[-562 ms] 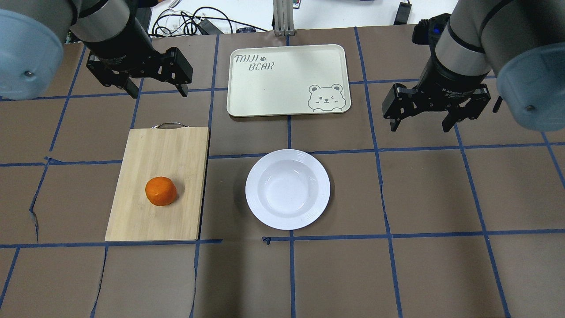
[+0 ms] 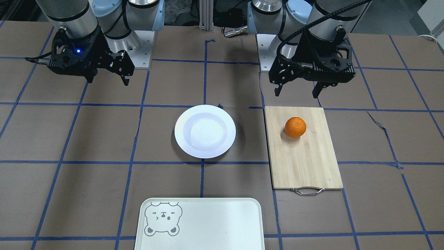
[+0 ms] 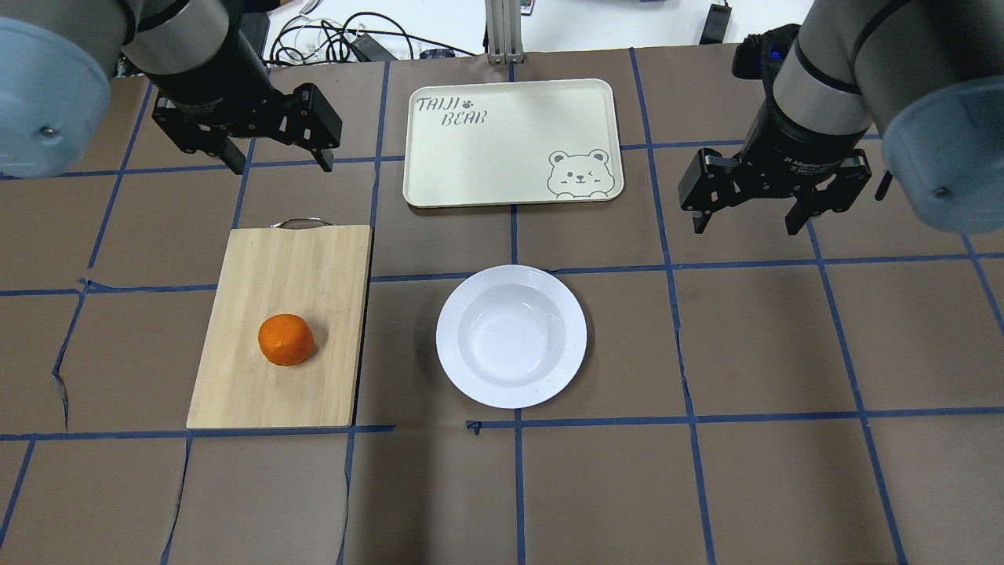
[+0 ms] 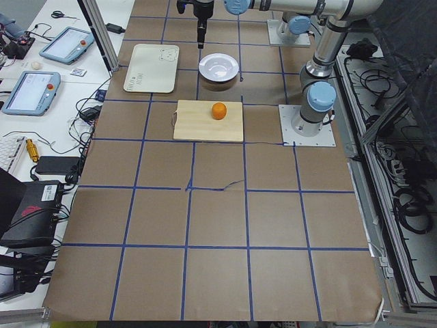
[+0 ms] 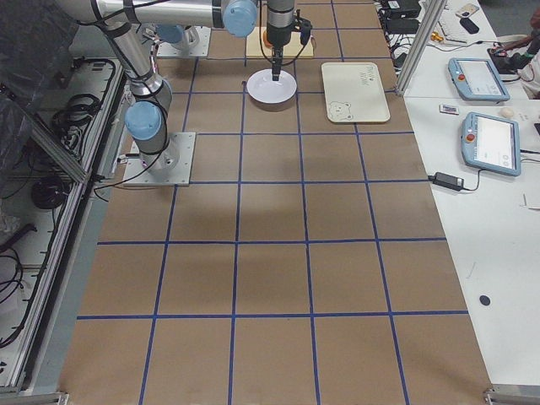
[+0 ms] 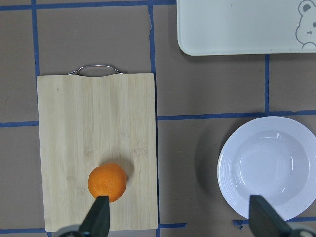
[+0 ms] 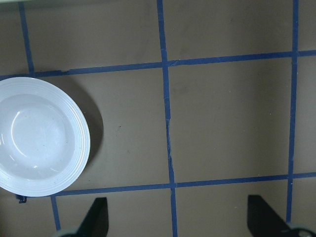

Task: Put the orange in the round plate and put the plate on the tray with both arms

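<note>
The orange rests on a bamboo cutting board, left of the empty white round plate. The cream tray with the bear face lies behind the plate. My left gripper hangs open and empty above the table near the board. In the left wrist view the orange sits just ahead of one fingertip. My right gripper is open and empty, raised over bare table to the right of the plate and tray. In the right wrist view the plate lies at the left edge.
The table is covered in brown paper with a blue tape grid. The cutting board's metal handle points toward the far side. Cables and a metal post lie beyond the far edge. Tablets sit on side benches.
My left gripper has not moved. The orange, plate, tray and right gripper stand as before.
</note>
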`<state>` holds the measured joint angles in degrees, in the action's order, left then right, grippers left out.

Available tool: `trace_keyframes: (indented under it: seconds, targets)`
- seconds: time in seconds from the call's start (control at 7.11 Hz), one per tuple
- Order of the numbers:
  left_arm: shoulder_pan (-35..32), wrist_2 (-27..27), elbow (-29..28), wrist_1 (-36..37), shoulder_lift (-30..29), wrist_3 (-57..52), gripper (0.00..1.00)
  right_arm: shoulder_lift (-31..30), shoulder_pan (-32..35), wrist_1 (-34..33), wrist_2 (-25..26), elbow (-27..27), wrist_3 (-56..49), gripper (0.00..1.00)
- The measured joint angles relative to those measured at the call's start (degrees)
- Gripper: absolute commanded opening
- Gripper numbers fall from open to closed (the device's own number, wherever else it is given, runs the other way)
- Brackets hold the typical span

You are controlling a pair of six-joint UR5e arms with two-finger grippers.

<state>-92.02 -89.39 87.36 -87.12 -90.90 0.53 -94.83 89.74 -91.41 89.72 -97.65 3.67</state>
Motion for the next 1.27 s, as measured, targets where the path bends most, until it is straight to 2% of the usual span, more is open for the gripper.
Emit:
trace_keyframes:
  seconds: [1.27]
  targets:
    - [0.1, 0.0, 0.84, -0.13, 0.81, 0.0, 1.0, 0.02, -0.08, 0.02, 0.14, -0.02, -0.04, 1.0]
